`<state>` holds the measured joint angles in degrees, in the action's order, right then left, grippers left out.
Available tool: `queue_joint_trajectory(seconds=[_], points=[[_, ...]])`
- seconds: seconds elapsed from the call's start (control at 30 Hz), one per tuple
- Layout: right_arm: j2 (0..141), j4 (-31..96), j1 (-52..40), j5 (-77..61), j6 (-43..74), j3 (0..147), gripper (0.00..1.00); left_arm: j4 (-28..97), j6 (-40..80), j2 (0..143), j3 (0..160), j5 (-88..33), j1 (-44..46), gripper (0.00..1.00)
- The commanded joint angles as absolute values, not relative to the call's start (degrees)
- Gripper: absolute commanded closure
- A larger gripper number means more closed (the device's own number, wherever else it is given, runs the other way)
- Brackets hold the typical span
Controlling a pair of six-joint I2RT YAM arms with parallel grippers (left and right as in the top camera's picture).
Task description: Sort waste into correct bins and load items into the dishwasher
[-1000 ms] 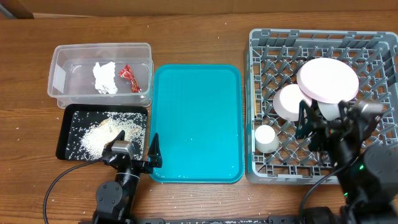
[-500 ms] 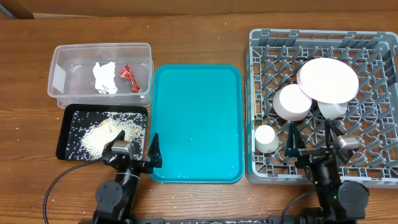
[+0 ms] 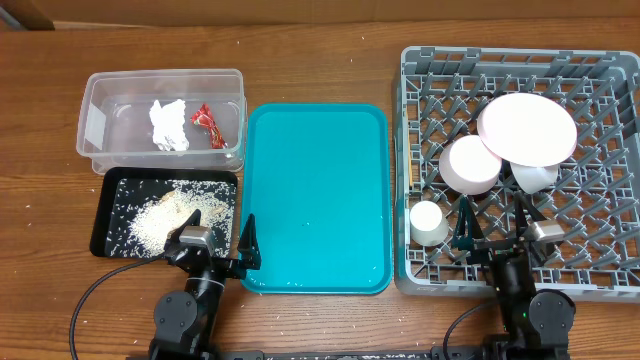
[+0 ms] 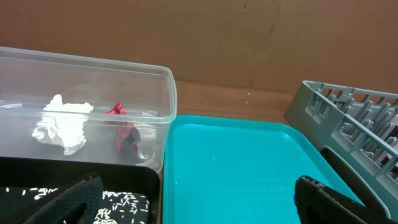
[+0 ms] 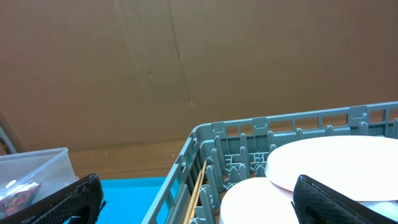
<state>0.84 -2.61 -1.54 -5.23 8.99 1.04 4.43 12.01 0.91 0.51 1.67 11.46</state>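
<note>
The clear tub (image 3: 160, 76) holds a crumpled white tissue (image 3: 168, 125) and a red wrapper (image 3: 208, 125). The black tray (image 3: 112, 186) holds loose rice (image 3: 160, 218). The grey dish rack (image 3: 405, 150) holds the plate (image 3: 527, 129), pink bowl (image 3: 470, 163), white bowl (image 3: 537, 177) and cup (image 3: 428, 222). Two chopsticks (image 5: 198, 186) stand along the rack's left wall. My left gripper (image 3: 215, 248) is open and empty at the near edge between black tray and teal tray. My right gripper (image 3: 495, 235) is open and empty over the rack's near edge.
A large teal serving tray (image 3: 315, 200) lies bare between the bins and the rack. In the left wrist view the tub (image 4: 93, 68), tissue (image 4: 62, 124), wrapper (image 4: 124, 130) and teal tray (image 4: 236, 162) lie ahead. Brown cardboard walls stand behind the table.
My right arm has drawn back from over the rack's bowls toward the near edge and now hangs lower there, open. The left arm has not moved.
</note>
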Motion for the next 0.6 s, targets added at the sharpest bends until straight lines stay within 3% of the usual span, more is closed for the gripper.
queue_joint_trajectory(seconds=[0.0,0.13,0.57], points=[[0.16,-0.93,-1.32,-4.36,8.93,0.45,0.00,4.25,12.23,0.36,0.27,1.23,10.90,0.00],[0.19,4.67,-1.32,-4.23,8.93,0.47,0.00,4.27,12.23,0.36,0.27,1.23,10.90,0.00],[0.40,4.43,-1.32,-4.14,8.93,0.47,0.00,4.25,12.23,0.36,0.27,1.23,10.90,0.00]])
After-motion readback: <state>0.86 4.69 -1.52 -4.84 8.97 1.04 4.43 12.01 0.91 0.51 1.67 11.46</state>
